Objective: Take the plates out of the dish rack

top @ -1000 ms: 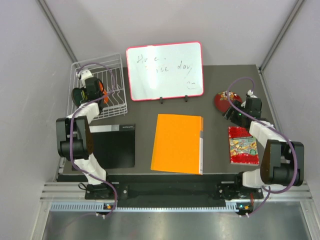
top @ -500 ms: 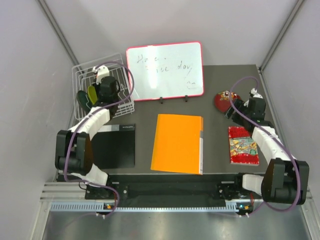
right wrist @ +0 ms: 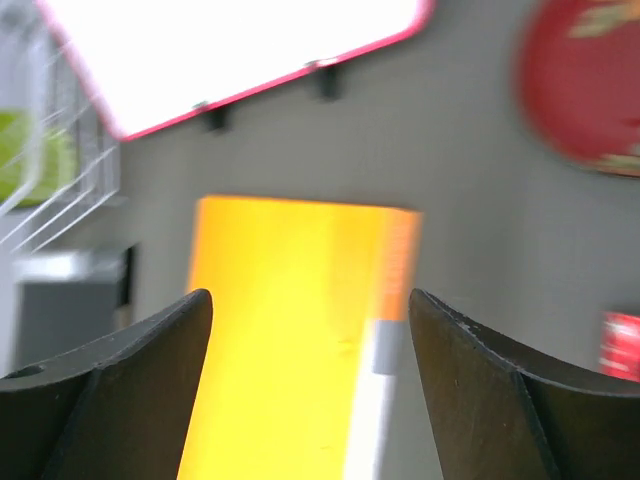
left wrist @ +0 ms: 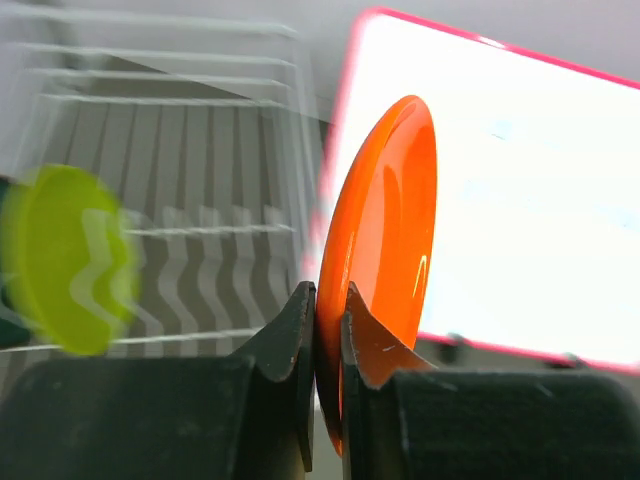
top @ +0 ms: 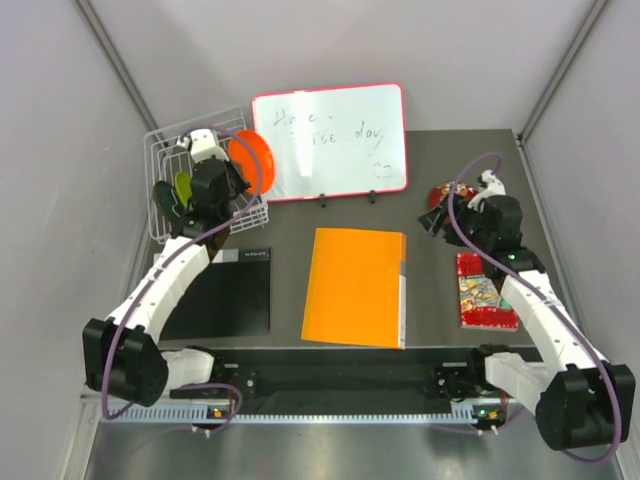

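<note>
Your left gripper [left wrist: 325, 300] is clamped on the rim of the orange plate [left wrist: 385, 250], over the right edge of the dish rack [top: 163, 146]. The lime plate [left wrist: 65, 260] in the rack is blurred. Your right gripper [right wrist: 310, 310] is wide open and empty. Its arm partly hides the red plate [top: 443, 192] on the desk [top: 435, 290].

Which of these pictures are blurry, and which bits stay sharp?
Left wrist view: the dish rack and lime green plate are smeared, the whiteboard is washed out, while the orange plate and the left pincer gripping it look crisp. Right wrist view: the orange folder and red plate are blurred; only the open right pincer is sharp. Top view: sharp, evenly lit.
</note>
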`<act>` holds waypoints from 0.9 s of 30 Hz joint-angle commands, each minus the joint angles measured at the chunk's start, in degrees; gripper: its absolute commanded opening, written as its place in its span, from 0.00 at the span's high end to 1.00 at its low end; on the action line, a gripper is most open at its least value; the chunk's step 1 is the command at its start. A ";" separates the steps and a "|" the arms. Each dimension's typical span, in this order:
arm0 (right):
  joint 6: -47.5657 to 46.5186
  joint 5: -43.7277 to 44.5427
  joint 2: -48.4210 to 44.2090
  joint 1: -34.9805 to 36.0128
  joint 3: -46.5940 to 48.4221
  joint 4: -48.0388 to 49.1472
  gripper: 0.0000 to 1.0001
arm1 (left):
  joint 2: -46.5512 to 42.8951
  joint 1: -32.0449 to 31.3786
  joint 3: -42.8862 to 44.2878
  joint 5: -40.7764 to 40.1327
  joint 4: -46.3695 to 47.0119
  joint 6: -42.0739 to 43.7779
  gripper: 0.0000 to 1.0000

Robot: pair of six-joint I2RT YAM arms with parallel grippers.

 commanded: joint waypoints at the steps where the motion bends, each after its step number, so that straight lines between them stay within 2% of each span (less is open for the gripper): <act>1: 6.49 -5.97 1.71 8.41 1.15 12.54 0.20 | -0.97 -3.44 -3.23 23.10 3.71 -14.39 1.00; 3: 8.00 -6.94 3.21 11.67 1.24 18.16 0.20 | 0.52 -4.76 -3.32 27.86 5.82 -16.60 1.00; 8: 13.27 -10.53 7.87 13.78 0.01 28.20 0.20 | 2.11 -6.26 -5.43 36.83 11.80 -22.76 1.00; 21: 17.06 -12.39 15.34 17.48 0.71 38.23 0.20 | 3.33 -11.88 -10.53 43.61 21.56 -28.21 1.00; 24: 17.67 -13.71 17.45 17.92 1.67 39.72 0.32 | 3.78 -12.94 -10.62 44.67 22.79 -28.21 1.00; 25: 17.93 -14.23 18.50 18.09 1.85 40.25 0.40 | 3.95 -13.12 -10.88 44.75 23.31 -28.13 1.00; 26: 18.20 -15.45 19.03 18.01 1.68 41.04 0.58 | 4.22 -13.12 -10.88 45.10 24.02 -28.13 1.00; 27: 18.55 -16.16 19.47 18.09 1.50 43.13 0.64 | 4.31 -13.12 -10.97 45.45 24.54 -28.13 1.00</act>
